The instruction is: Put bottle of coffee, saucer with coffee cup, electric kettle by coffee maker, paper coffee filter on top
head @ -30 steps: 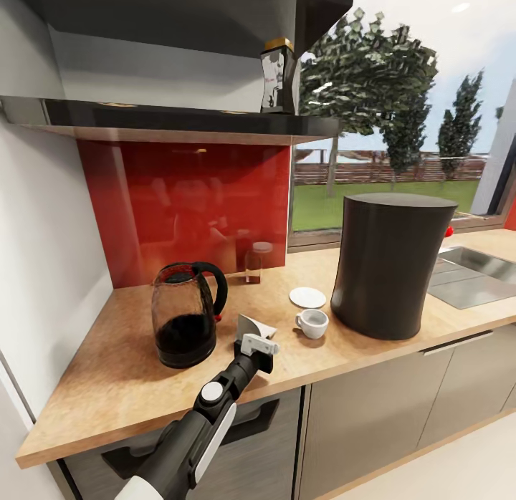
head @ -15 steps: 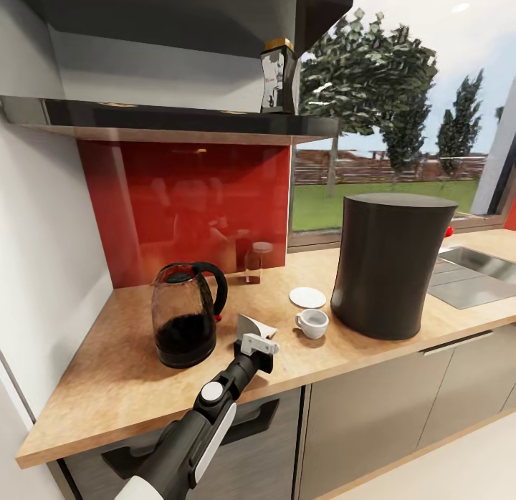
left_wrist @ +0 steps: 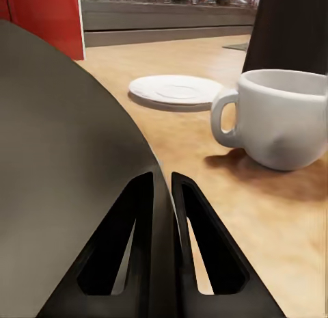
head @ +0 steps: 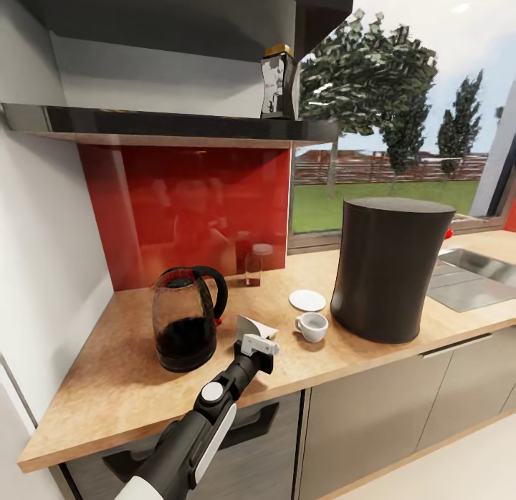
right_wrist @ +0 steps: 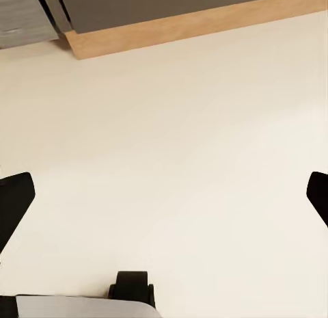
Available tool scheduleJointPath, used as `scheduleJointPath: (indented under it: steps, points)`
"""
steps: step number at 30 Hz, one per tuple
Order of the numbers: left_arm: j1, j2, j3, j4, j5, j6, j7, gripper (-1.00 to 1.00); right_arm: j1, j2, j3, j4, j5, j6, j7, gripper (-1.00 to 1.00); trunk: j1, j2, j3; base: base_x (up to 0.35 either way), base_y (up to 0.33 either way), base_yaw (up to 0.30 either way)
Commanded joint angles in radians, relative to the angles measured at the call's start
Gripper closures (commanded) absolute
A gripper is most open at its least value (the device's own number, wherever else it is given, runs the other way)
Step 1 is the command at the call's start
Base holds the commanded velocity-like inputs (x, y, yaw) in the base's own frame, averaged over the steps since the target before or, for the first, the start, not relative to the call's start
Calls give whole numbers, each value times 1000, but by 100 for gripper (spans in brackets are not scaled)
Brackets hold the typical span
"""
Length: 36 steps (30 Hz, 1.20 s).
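Note:
My left gripper (head: 252,340) is shut on the paper coffee filter (head: 256,327), a thin white piece held just above the kitchen countertop (head: 122,371) near its front edge. In the left wrist view the filter (left_wrist: 68,161) lies between the nearly closed fingers (left_wrist: 205,249). The coffee cup (head: 312,326) (left_wrist: 280,116) stands just right of it, with the saucer (head: 307,299) (left_wrist: 176,89) behind the cup. The coffee maker (head: 393,267) is further right, the electric kettle (head: 185,317) to the left. The bottle of coffee (head: 278,81) stands on the shelf above. My right gripper (right_wrist: 164,195) hangs open over the floor.
A small clear jar (head: 256,263) stands against the red backsplash. The steel sink (head: 469,278) is inset right of the coffee maker. A white wall closes the counter's left end, and the dark shelf (head: 179,124) overhangs the back.
The whole picture has shifted slightly, so the camera moved a little. The left gripper still holds the filter at the same spot on the counter.

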Motion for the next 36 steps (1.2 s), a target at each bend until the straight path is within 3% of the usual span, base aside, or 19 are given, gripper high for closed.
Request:
scheduleJointPath:
  steps: [1, 13, 18, 36]
  points:
    - [0, 0, 0, -1, 5, 4, -3, 100, -1, 0, 1, 1, 3, -3, 0, -100, -4, 7, 2, 0, 0, 0]
    - [0, 0, 2, -3, 5, 4, -3, 100, -1, 0, 1, 1, 3, -3, 0, -100, -12, 21, 8, 0, 0, 0]
    - [0, 0, 1, -4, 5, 4, -3, 100, 0, 0, 1, 1, 3, -3, 0, -100, -31, 56, 24, 0, 0, 0]
    - [0, 0, 3, -5, 5, 4, -3, 100, -1, -4, 1, 1, 3, -3, 0, -100, -31, 56, 24, 0, 0, 0]
